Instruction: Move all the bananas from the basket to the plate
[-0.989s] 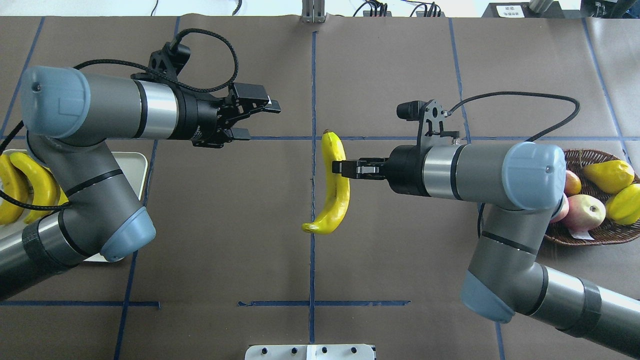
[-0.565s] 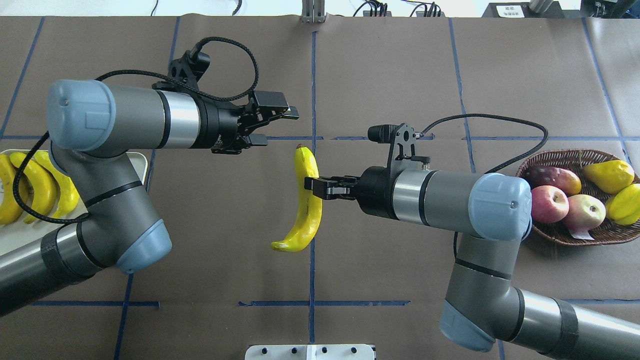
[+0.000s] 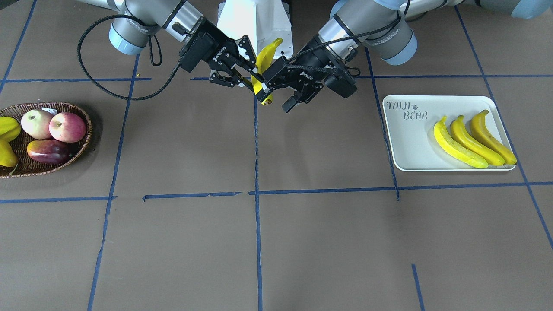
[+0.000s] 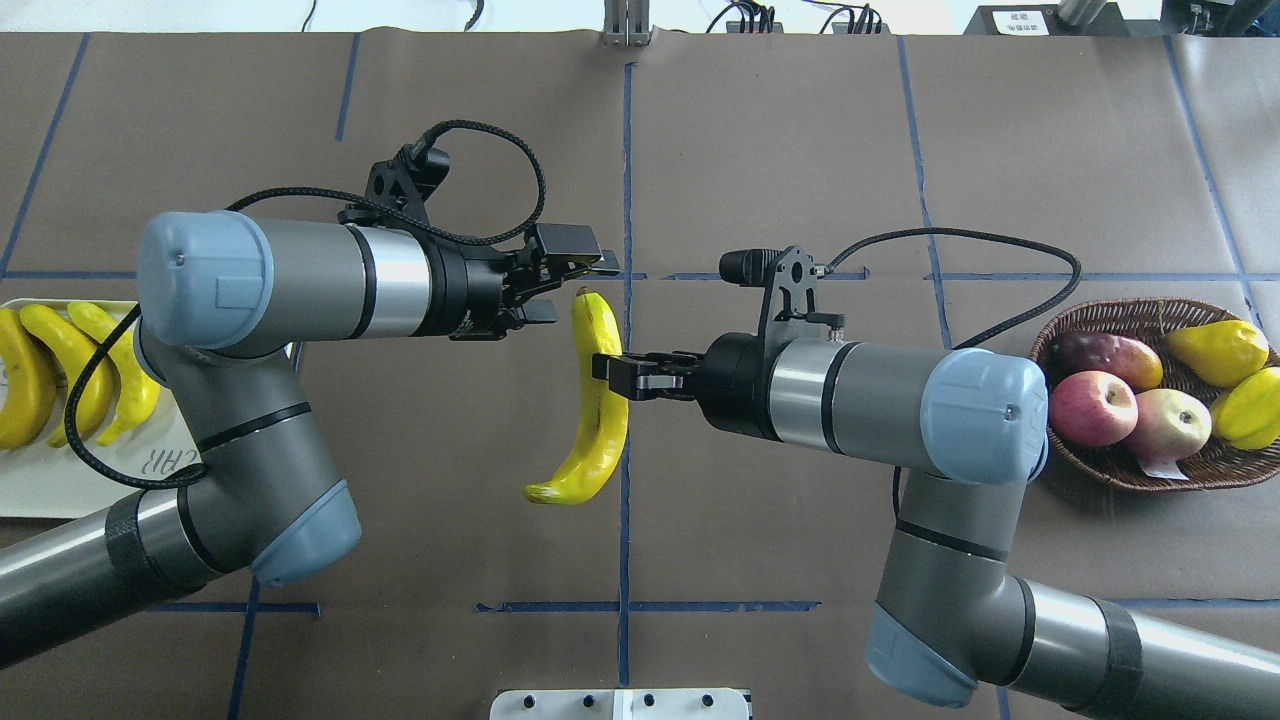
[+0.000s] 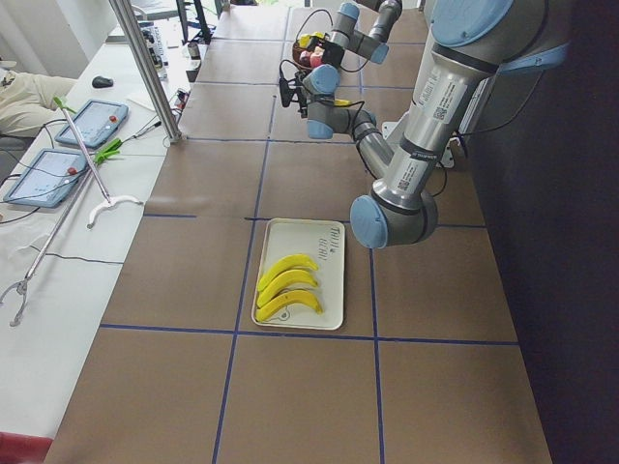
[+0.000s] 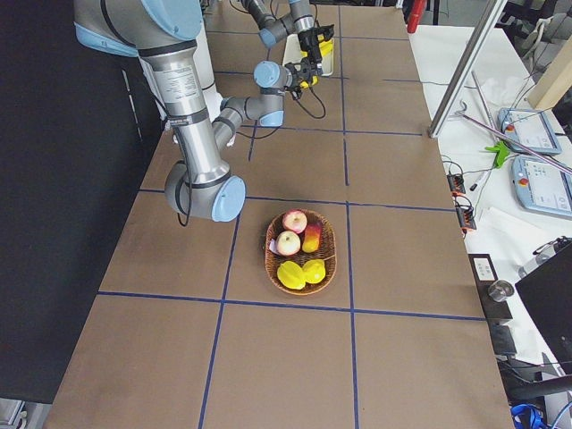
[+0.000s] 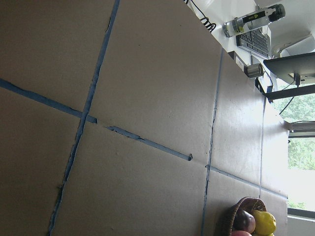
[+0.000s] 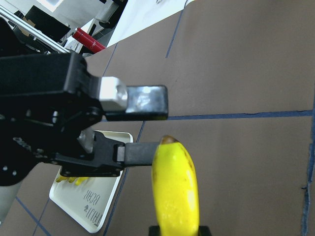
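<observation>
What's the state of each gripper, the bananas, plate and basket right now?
Held banana: mid-air, gripped at its middle.
Right gripper: shut on held banana.
Left gripper: open, by one tip of that banana.
Plate: holds three bananas.
Basket: no bananas; other fruit only.

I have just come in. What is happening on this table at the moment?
This looks like a hand-over on the way from the basket to the plate. The right gripper holds one banana by its middle, above the centre of the table. The left gripper is open, with its jaws right at one end of that banana, not closed on it. Three bananas lie on the plate. The basket holds only other fruit.
</observation>
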You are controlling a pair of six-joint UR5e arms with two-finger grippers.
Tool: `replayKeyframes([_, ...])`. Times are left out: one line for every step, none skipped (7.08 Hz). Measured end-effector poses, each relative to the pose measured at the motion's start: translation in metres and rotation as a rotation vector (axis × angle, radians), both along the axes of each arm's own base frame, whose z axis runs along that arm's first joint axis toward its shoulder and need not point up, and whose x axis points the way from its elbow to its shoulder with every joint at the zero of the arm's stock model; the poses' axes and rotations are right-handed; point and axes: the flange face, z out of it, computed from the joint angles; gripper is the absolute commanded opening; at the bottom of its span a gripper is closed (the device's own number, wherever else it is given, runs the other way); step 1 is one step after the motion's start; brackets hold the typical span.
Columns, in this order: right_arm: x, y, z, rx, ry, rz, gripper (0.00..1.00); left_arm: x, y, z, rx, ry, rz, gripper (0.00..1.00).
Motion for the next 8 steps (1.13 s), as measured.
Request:
replayKeyframes([0.0,0.0,0.0,0.0,0.0,0.002,0.0,0.004,0.004,0.001,0.0,-0.001,0.008,0.9])
replayKeyframes([0.0,0.0,0.0,0.0,0.0,0.003,0.0,0.007,0.007,0.001,0.0,0.0,0.015,0.9])
replayKeyframes([0.0,-0.001,-0.001,0.0,0.0,0.004,0.0,0.009,0.01,0.001,0.0,0.0,0.022,0.88])
replayKeyframes([0.0,-0.001,-0.001,0.0,-0.001,0.004,0.0,0.012,0.013,0.0,0.0,0.001,0.029,0.8])
replayKeyframes([0.0,-0.001,-0.001,-0.001,-0.002,0.004,0.0,0.015,0.016,0.0,0.0,0.002,0.034,0.65])
replayKeyframes([0.0,-0.001,-0.001,-0.001,-0.002,0.004,0.0,0.016,0.018,0.0,-0.001,0.003,0.039,0.56])
replayKeyframes([0.0,-0.001,-0.001,-0.001,-0.002,0.004,0.0,0.017,0.018,-0.001,0.0,0.003,0.04,0.53])
replayKeyframes([0.0,-0.001,-0.001,-0.001,-0.002,0.004,0.0,0.017,0.019,0.0,0.0,0.003,0.04,0.37])
